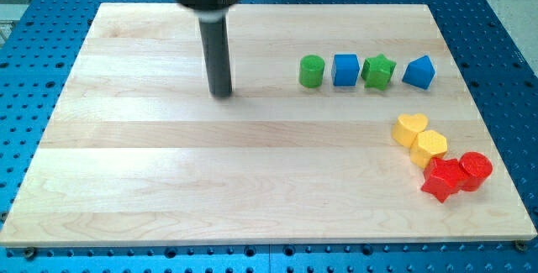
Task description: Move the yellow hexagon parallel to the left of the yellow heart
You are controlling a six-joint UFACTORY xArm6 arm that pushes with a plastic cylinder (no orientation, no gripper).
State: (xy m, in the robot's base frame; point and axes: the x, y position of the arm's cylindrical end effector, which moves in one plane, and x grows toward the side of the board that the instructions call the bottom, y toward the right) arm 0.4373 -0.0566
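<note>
The yellow heart (pixel 410 128) lies at the view's right, with the yellow hexagon (pixel 429 147) touching it just below and to its right. My tip (pixel 221 95) rests on the board in the upper middle, far to the left of both yellow blocks and touching no block.
A row near the view's top right holds a green cylinder (pixel 312 70), a blue cube (pixel 345 70), a green star (pixel 378 71) and a blue triangular block (pixel 419 72). A red star (pixel 443 179) and a red cylinder (pixel 475 170) sit just below the yellow hexagon. The wooden board (pixel 168 189) lies on a blue perforated table.
</note>
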